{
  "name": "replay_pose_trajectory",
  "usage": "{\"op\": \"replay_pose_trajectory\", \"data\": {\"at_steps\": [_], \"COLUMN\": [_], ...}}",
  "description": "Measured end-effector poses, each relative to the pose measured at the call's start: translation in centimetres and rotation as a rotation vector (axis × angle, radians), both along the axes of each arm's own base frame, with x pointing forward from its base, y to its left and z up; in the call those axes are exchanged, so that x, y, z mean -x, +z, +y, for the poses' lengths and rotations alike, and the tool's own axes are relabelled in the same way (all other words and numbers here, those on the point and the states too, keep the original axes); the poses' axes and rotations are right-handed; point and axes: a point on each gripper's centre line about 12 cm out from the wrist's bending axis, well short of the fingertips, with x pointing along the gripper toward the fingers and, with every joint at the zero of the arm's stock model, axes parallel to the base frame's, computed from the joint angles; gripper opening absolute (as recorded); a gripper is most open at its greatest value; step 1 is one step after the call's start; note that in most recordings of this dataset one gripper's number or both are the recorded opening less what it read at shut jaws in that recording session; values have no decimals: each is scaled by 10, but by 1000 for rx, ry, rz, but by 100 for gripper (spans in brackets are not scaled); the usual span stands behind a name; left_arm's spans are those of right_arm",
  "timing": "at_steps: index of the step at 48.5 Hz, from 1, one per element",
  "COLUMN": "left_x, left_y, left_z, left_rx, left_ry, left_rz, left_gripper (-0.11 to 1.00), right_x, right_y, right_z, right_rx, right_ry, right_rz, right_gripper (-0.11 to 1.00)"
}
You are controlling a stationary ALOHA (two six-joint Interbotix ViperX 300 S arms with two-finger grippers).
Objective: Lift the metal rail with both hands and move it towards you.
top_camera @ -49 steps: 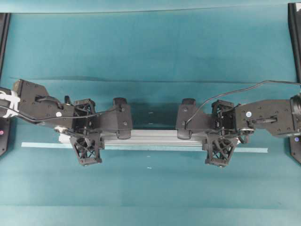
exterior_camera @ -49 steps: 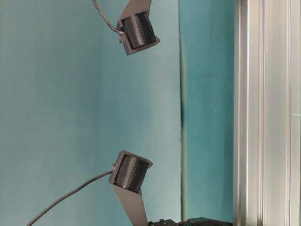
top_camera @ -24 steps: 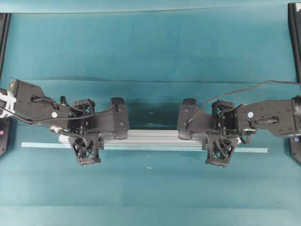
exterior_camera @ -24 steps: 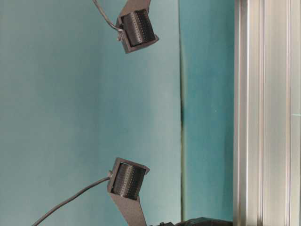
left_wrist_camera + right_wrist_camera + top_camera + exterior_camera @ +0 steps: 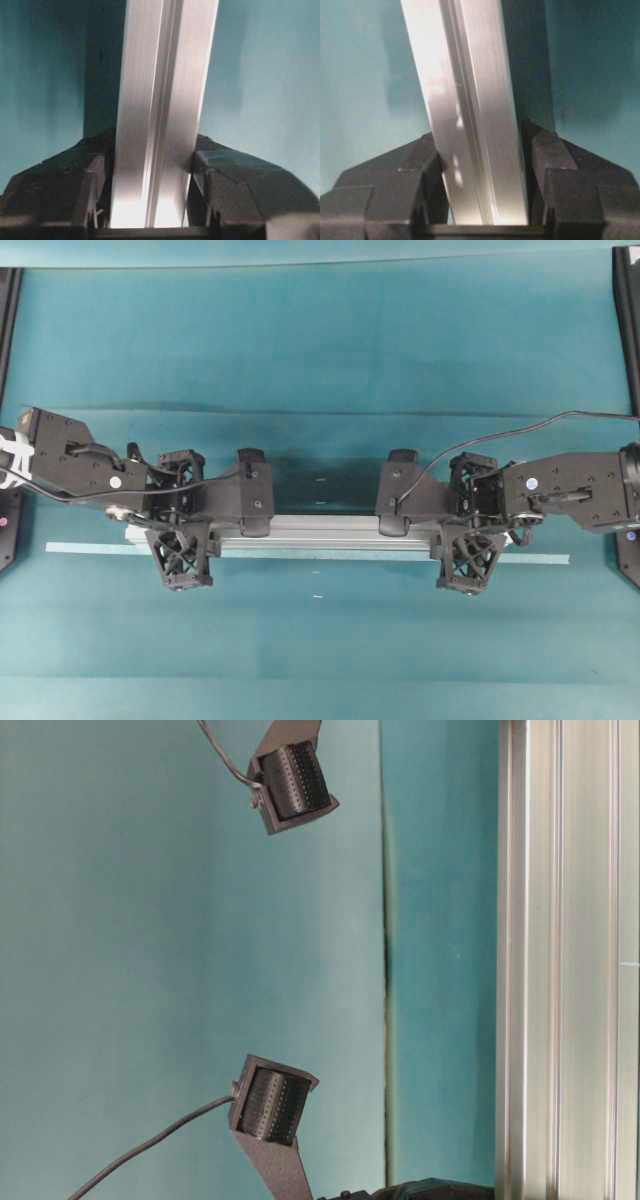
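In both wrist views the metal rail (image 5: 157,125) runs up the middle of the frame between the fingers, which press on its two sides. Overhead, it lies left to right across the lower middle, just above a pale tape strip (image 5: 70,548). The left gripper (image 5: 180,535) clamps its left end, the right gripper (image 5: 470,535) its right end. No containers are visible.

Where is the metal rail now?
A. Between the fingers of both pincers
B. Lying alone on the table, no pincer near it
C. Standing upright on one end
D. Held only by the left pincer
A: each wrist view shows the metal rail clamped between a pincer's fingers, the left pincer and the right pincer.
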Motion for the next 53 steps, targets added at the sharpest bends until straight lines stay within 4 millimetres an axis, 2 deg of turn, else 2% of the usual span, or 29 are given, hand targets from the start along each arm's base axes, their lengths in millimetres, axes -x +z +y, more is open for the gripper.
{"op": "replay_pose_trajectory", "data": {"at_steps": [8,13,15,19,23,27,53], "left_x": [-1,-2,-2,-3,-2,-3,-4], "left_y": [0,-1,-1,0,-1,0,0], "left_z": [0,1,1,1,1,1,-8], "left_rx": [1,6,7,8,7,8,30], "left_ry": [0,13,16,17,12,12,45], "left_rz": [-12,-22,-25,-29,-28,-31,-34], "left_gripper": [34,61,71,82,82,82,83], "right_x": [0,-1,-1,-2,-4,-4,-3], "right_y": [0,0,0,-5,-6,-6,-5], "right_z": [0,0,-1,-5,-7,-3,0], "right_rx": [0,-2,-3,-17,-22,-16,-3], "right_ry": [-3,-6,-11,-63,-80,-51,-4], "right_rz": [0,-1,-5,0,-4,-12,-11], "right_gripper": [40,41,47,71,89,99,100]}}
